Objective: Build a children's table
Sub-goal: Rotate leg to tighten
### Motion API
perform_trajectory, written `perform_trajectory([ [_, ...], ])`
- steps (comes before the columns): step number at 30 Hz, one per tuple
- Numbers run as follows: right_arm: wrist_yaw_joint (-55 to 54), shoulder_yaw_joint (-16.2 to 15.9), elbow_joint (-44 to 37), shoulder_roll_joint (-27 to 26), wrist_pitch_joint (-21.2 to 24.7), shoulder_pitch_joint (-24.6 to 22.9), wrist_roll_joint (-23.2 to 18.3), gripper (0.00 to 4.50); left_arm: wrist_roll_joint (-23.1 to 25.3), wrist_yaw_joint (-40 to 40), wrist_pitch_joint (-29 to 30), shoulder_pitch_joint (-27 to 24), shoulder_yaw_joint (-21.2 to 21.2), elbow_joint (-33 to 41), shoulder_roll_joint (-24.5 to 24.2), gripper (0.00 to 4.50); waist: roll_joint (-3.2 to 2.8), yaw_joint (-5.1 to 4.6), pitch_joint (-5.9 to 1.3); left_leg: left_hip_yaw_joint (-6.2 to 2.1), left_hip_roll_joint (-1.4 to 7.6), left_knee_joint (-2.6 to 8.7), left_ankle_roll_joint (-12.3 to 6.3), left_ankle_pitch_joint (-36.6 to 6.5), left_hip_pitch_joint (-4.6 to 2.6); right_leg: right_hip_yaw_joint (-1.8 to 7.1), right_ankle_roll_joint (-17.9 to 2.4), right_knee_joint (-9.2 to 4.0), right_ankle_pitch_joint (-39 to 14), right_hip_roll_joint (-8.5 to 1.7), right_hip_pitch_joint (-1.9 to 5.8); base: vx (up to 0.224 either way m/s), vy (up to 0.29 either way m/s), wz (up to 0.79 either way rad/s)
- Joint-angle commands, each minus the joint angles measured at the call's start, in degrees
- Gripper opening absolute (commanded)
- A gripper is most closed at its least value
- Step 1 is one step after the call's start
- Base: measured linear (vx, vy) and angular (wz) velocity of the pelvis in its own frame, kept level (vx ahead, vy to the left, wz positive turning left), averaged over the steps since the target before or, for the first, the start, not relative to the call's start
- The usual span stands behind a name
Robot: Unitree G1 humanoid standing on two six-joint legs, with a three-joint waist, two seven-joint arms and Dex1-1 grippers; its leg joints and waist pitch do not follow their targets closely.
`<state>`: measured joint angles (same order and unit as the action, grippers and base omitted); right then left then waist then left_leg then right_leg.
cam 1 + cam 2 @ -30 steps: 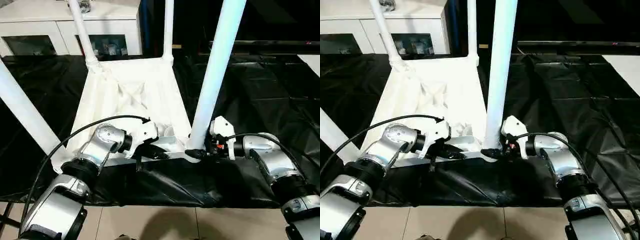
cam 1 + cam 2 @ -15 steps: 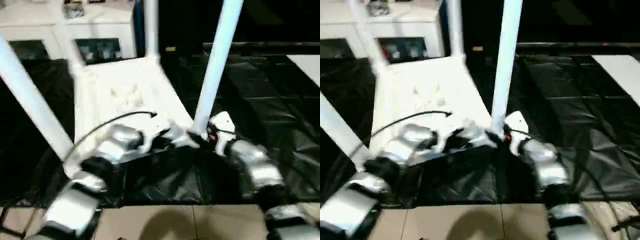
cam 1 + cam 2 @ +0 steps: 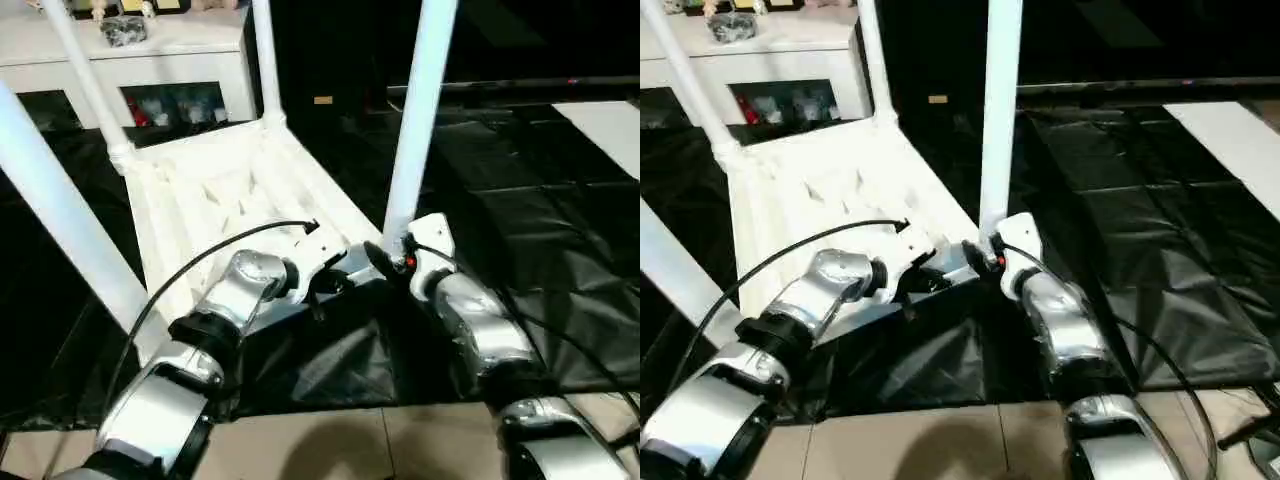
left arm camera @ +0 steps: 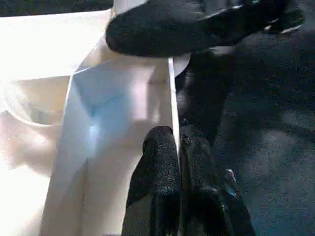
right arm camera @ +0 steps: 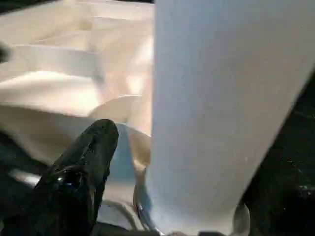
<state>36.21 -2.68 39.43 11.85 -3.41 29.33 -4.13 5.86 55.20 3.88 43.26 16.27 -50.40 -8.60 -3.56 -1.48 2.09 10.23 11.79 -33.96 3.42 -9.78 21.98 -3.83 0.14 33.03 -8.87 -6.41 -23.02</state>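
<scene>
The white plastic ribbed tabletop (image 3: 230, 190) is lying upside down on black sheeting (image 3: 520, 190), four white tubular legs (image 3: 418, 120) standing up. The left gripper (image 4: 178, 152) is pinching its near rim tightly shut; the right gripper (image 3: 385, 262), at three o'clock, has its fingers around the near-right leg. Seating looks finished; flipping probably comes next.

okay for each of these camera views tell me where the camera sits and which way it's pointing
Left eye view: on the head, looking forward and down at the upturned tabletop; both silver forearms show.
Right eye view: the same, from slightly to the side.
Left wrist view: along the left claw, shut on the tabletop's rim.
Right wrist view: at the near leg in its socket; one finger shows.
Shared: tabletop and near leg.
</scene>
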Motion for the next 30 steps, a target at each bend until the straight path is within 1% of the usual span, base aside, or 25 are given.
perform_trajectory([
  [1,6.2,-2.4,-1.4,0.8,-1.0,-0.5,-1.0,3.81,-0.7,5.5,-2.9,-1.0,1.9,1.0,-0.5,0.0,0.93,0.11,-3.88,0.15,0.48,4.0,-5.89,-18.0,-0.49,1.04,-14.4,-3.7,-11.8,-1.06,2.74,0.0,0.0,0.0],
  [2,10.4,-3.0,-2.4,2.5,-1.0,-1.1,-1.9,3.81,-1.2,8.3,-4.5,-1.5,2.1,1.6,-1.6,0.0,0.88,0.27,-3.9,0.22,0.51,3.95,-6.32,-17.1,-0.49,1.1,-14.8,-3.58,-11.0,-1.17,2.71,0.0,0.0,0.0],
  [3,13.0,-3.5,-2.9,3.6,-1.0,-1.4,-2.4,3.81,-1.5,10.1,-5.5,-1.9,2.2,2.0,-2.3,0.0,0.75,0.73,-3.91,0.28,0.62,3.85,-7.31,-15.0,-0.38,0.99,-15.8,-3.33,-9.0,-1.17,2.96,0.0,0.0,0.0],
  [4,16.7,-4.1,-3.9,4.9,-0.5,-1.8,-3.3,3.81,-2.0,12.4,-5.3,-2.2,2.4,2.6,-3.2,0.0,0.68,0.9,-3.88,0.33,0.74,3.86,-7.37,-14.6,-0.41,0.98,-15.9,-3.22,-8.6,-1.14,2.96,0.0,0.0,0.0],
  [5,16.7,-4.1,-3.9,4.9,-0.5,-1.8,-3.3,3.81,-2.0,12.4,-5.3,-2.2,2.4,2.6,-3.2,0.0,0.63,1.13,-3.88,0.39,0.85,3.87,-7.49,-14.4,-0.55,0.95,-16.1,-3.16,-8.2,-1.09,2.98,0.0,0.0,0.0],
  [6,21.3,-4.7,-5.1,6.6,0.1,-2.2,-4.3,3.81,-2.0,14.6,-6.1,-2.4,2.7,2.8,-4.3,0.0,0.9,1.68,-3.87,0.46,0.99,3.85,-7.76,-13.5,-0.49,0.98,-16.4,-2.89,-7.7,-1.06,3.04,0.0,0.0,0.0],
  [7,22.1,-4.7,-5.2,6.9,0.3,-2.2,-4.4,3.66,-2.0,14.9,-6.2,-2.5,2.7,2.8,-4.5,0.0,0.82,1.85,-3.83,0.48,0.99,3.87,-7.72,-13.5,-0.51,0.97,-16.4,-2.88,-8.0,-1.07,3.02,0.0,0.0,0.0],
  [8,23.0,-4.8,-5.3,7.2,0.4,-2.1,-4.6,3.57,-2.0,15.3,-6.3,-2.4,2.8,2.6,-4.8,0.0,0.8,1.93,-3.78,0.51,1.02,3.91,-7.55,-13.6,-0.53,0.99,-16.4,-2.89,-8.4,-1.07,2.95,0.0,0.0,0.0],
  [9,24.2,-4.8,-5.4,7.6,0.6,-2.0,-4.7,3.57,-1.9,15.8,-6.5,-2.4,2.8,2.4,-5.1,0.0,0.76,2.03,-3.68,0.53,1.05,4.03,-6.98,-14.6,-0.68,1.03,-16.2,-3.04,-9.8,-1.08,2.8,0.0,0.0,0.0],
  [11,26.0,-4.9,-5.2,8.2,0.7,-1.5,-4.9,3.36,-1.7,16.5,-7.1,-2.2,2.8,1.8,-5.7,0.0,0.77,2.09,-3.5,0.44,1.05,4.29,-5.58,-17.0,-0.78,1.08,-15.4,-3.33,-13.4,-1.11,2.68,0.0,0.0,0.0],
  [12,27.8,-4.8,-4.9,8.8,1.0,-1.0,-5.2,3.24,-1.4,17.2,-7.5,-2.0,2.9,1.2,-6.3,0.0,1.29,2.03,-3.5,0.53,1.04,4.26,-5.45,-17.5,-0.82,1.11,-15.1,-3.47,-14.2,-1.04,2.63,0.0,0.0,0.0],
  [13,29.3,-5.0,-4.7,9.3,1.0,-0.6,-5.1,3.16,-1.2,17.8,-8.0,-1.8,2.8,0.7,-6.8,0.0,1.06,2.2,-3.48,0.46,1.06,4.32,-5.06,-17.9,-0.84,1.17,-14.8,-3.43,-15.2,-1.16,2.64,0.0,0.0,0.0],
  [14,30.2,-5.1,-4.5,9.6,1.1,-0.4,-5.1,3.09,-1.1,18.2,-8.2,-1.6,2.8,0.3,-7.1,0.0,1.02,2.19,-3.5,0.41,1.1,4.34,-4.92,-17.7,-0.78,1.19,-14.7,-3.39,-15.2,-1.21,2.65,0.0,0.0,0.0],
  [15,31.4,-5.2,-4.5,10.0,1.2,-0.3,-5.3,3.02,-1.1,18.6,-8.5,-1.5,2.8,0.1,-7.4,0.0,1.47,2.1,-3.48,0.47,1.06,4.32,-4.93,-17.4,-0.67,1.22,-14.6,-3.41,-14.9,-1.15,2.64,0.0,0.0,0.0],
  [16,31.4,-5.2,-4.5,10.0,1.2,-0.3,-5.3,2.92,-1.1,18.6,-8.5,-1.5,2.8,0.1,-7.4,0.0,1.23,2.2,-3.5,0.44,1.07,4.32,-5.02,-17.0,-0.7,1.25,-14.6,-3.33,-14.7,-1.24,2.64,0.0,0.0,0.0],
  [17,32.0,-5.3,-4.5,10.3,1.3,-0.3,-5.4,2.8,-1.0,18.9,-8.7,-1.4,2.8,-0.1,-7.6,0.0,1.24,2.19,-3.52,0.51,1.03,4.25,-5.13,-16.6,-0.73,1.26,-14.7,-3.34,-14.4,-1.22,2.56,0.0,0.0,0.0],
  [20,34.3,-6.0,-4.5,11.3,1.4,-0.3,-6.0,2.6,-1.1,20.4,-9.5,-1.1,2.7,-0.8,-8.4,0.0,1.28,2.29,-3.6,0.55,1.02,4.15,-5.5,-15.6,-0.7,1.24,-15.0,-3.23,-13.2,-1.2,2.65,0.0,0.0,0.0],
  [21,34.3,-6.0,-4.5,11.3,1.4,-0.3,-6.0,2.45,-1.1,20.4,-9.5,-1.1,2.7,-0.8,-8.4,0.0,1.26,2.32,-3.6,0.55,1.05,4.14,-5.64,-15.2,-0.67,1.24,-15.2,-3.16,-12.8,-1.2,2.67,0.0,0.0,0.0],
  [22,34.9,-6.1,-4.6,11.5,1.4,-0.3,-6.1,2.45,-1.2,20.9,-9.6,-1.0,2.7,-0.9,-8.6,0.0,1.44,2.37,-3.58,0.59,1.06,4.13,-5.72,-15.1,-0.68,1.23,-15.2,-3.17,-12.9,-1.21,2.65,0.0,0.0,0.0],
  [23,35.6,-6.1,-4.6,11.6,1.5,-0.3,-6.2,2.26,-1.2,21.4,-9.8,-0.9,2.8,-1.1,-8.7,0.0,1.41,2.42,-3.59,0.58,1.04,4.12,-5.76,-15.1,-0.66,1.23,-15.2,-3.14,-13.0,-1.23,2.65,0.0,0.0,0.0],
  [24,35.6,-6.1,-4.6,11.6,1.5,-0.3,-6.2,2.22,-1.2,21.4,-9.8,-0.9,2.8,-1.1,-8.7,0.0,1.28,2.48,-3.55,0.59,1.11,4.15,-5.67,-15.3,-0.78,1.25,-15.2,-3.21,-13.4,-1.24,2.57,0.0,0.0,0.0],
  [26,36.3,-6.0,-4.5,11.6,1.6,-0.2,-6.2,2.07,-1.3,21.9,-10.0,-0.7,2.8,-1.4,-8.9,0.0,1.21,2.55,-3.54,0.57,1.08,4.19,-5.44,-15.6,-0.78,1.24,-15.2,-3.23,-13.7,-1.23,2.57,0.0,0.0,0.0],
  [30,37.2,-6.2,-4.3,11.2,1.7,-0.3,-6.0,1.99,-1.2,22.5,-10.3,-0.5,2.9,-1.9,-8.9,0.0,1.22,2.72,-3.56,0.57,1.1,4.22,-5.17,-15.6,-0.81,1.27,-15.2,-3.19,-13.5,-1.23,2.58,0.0,0.0,0.0],
])
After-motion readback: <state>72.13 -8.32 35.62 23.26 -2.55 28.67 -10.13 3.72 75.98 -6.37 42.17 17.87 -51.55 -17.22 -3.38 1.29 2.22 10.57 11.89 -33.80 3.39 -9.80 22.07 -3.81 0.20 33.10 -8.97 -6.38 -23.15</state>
